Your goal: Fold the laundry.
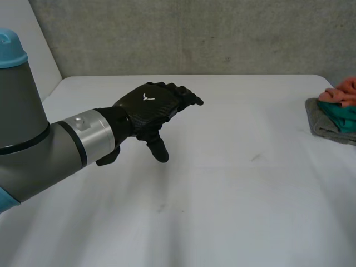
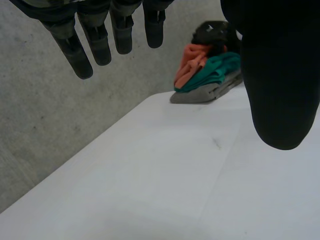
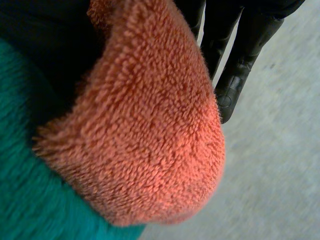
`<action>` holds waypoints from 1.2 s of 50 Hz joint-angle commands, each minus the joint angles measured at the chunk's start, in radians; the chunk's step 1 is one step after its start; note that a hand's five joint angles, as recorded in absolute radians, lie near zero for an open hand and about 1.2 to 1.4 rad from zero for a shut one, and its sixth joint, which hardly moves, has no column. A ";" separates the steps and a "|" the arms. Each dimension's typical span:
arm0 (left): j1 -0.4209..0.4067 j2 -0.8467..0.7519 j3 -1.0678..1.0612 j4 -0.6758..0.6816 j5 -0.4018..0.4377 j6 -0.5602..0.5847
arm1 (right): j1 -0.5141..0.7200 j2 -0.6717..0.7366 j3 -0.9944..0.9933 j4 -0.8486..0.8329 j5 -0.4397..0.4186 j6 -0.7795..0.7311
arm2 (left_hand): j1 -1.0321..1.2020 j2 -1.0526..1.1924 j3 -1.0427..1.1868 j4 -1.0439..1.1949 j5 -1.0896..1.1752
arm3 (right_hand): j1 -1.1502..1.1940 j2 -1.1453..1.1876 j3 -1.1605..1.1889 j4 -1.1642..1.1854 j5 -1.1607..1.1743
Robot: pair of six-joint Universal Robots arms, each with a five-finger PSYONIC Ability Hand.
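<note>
Head view: left robot hand point(image 1: 153, 105) held over the white tabletop point(image 1: 222, 183), well apart from the laundry, its fingers point(image 1: 186, 97) straight and its thumb point(image 1: 158, 149) hanging free; it holds nothing. A stack of cloths point(image 1: 334, 111) lies at the tabletop's right edge, with a grey cloth point(image 1: 321, 123) at the base, a teal cloth point(image 1: 346, 114) on it and an orange cloth point(image 1: 344, 90) on top. Left wrist view: the same outstretched fingers and thumb, spread wide apart, with the stack lying beyond the fingertips, near the concrete wall point(image 2: 45, 125). Right wrist view: right robot hand point(image 3: 235, 75) close against the orange cloth, whose looped pile bulges beside it, next to the teal cloth. Whether this hand has hold of the cloth cannot be told.
</note>
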 commanded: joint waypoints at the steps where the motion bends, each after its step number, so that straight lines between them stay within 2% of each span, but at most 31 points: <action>1: 0.000 -0.003 -0.003 0.005 -0.001 0.001 | -0.049 -0.018 0.079 0.005 -0.044 -0.068 | 0.006 -0.005 -0.014 -0.009 -0.022 | 0.534 0.262 0.278 0.203 0.340; 2: 0.000 -0.001 -0.003 0.005 -0.001 0.000 | -0.049 -0.024 0.079 0.008 -0.042 -0.065 | 0.003 -0.008 -0.017 -0.012 -0.025 | 0.459 0.187 0.203 0.128 0.265; 4: 0.000 -0.001 -0.001 0.005 -0.001 0.001 | -0.047 -0.038 0.081 0.011 -0.041 -0.063 | 0.006 -0.005 -0.014 -0.009 -0.022 | 0.038 -0.234 -0.218 -0.293 -0.156; 5: 0.000 -0.001 -0.001 0.007 -0.001 0.001 | -0.046 -0.067 0.087 0.014 -0.038 -0.063 | 0.006 -0.005 -0.014 -0.009 -0.022 | -0.548 -0.821 -0.804 -0.880 -0.742; 6: 0.000 0.000 -0.001 0.005 -0.001 0.001 | -0.044 -0.079 0.092 0.014 -0.038 -0.062 | 0.006 -0.005 -0.014 -0.009 -0.022 | -0.688 -0.960 -0.944 -1.019 -0.882; 16: 0.000 0.011 -0.001 0.005 -0.003 0.000 | -0.003 -0.324 0.151 0.088 -0.007 -0.027 | 0.003 -0.008 -0.017 -0.012 -0.025 | -0.688 -0.960 -0.944 -1.019 -0.882; 22: 0.006 0.051 0.002 0.005 -0.003 -0.013 | 0.143 -0.504 0.171 0.160 0.149 0.073 | 0.003 -0.008 -0.017 -0.012 -0.025 | -0.688 -0.960 -0.944 -1.019 -0.882; 27: 0.026 0.092 0.006 0.013 -0.011 -0.080 | 0.275 -0.607 0.239 0.237 0.240 0.177 | 0.006 -0.005 -0.014 -0.009 -0.022 | -0.688 -0.960 -0.944 -1.019 -0.882; 32: 0.092 0.149 0.000 0.056 -0.102 -0.160 | 0.443 -0.788 0.387 0.255 0.323 0.318 | 0.006 -0.005 -0.014 -0.009 -0.022 | -0.688 -0.960 -0.944 -1.019 -0.882; 33: 0.113 0.166 -0.004 0.077 -0.153 -0.186 | 0.468 -0.803 0.415 0.252 0.340 0.334 | 0.000 -0.011 -0.019 -0.015 -0.028 | -0.688 -0.960 -0.944 -1.019 -0.882; 35: 0.133 0.181 -0.008 0.100 -0.208 -0.214 | 0.517 -0.823 0.460 0.246 0.378 0.355 | 0.000 -0.011 -0.019 -0.015 -0.028 | -0.688 -0.960 -0.944 -1.019 -0.882; 37: 0.158 0.201 -0.024 0.131 -0.291 -0.249 | 0.589 -0.837 0.507 0.229 0.461 0.374 | 0.000 -0.011 -0.019 -0.015 -0.028 | -0.688 -0.960 -0.944 -1.019 -0.882; 41: 0.195 0.212 -0.052 0.174 -0.383 -0.275 | 0.689 -0.837 0.547 0.209 0.610 0.365 | -0.003 -0.014 -0.022 -0.018 -0.031 | -0.688 -0.960 -0.944 -1.019 -0.882; 44: 0.198 0.212 -0.063 0.180 -0.397 -0.273 | 0.730 -0.828 0.559 0.208 0.686 0.363 | -0.008 -0.020 -0.028 -0.024 -0.037 | -0.688 -0.960 -0.944 -1.019 -0.882; 55: 0.204 0.214 -0.113 0.189 -0.400 -0.283 | 0.746 -0.832 0.575 0.203 0.714 0.342 | -0.014 -0.026 -0.034 -0.030 -0.042 | -0.688 -0.960 -0.944 -1.019 -0.882; 60: 0.195 0.209 -0.175 0.246 -0.397 -0.284 | 0.749 -0.826 0.627 0.137 0.705 0.342 | -0.015 -0.027 -0.035 -0.030 -0.043 | -0.688 -0.960 -0.944 -1.019 -0.882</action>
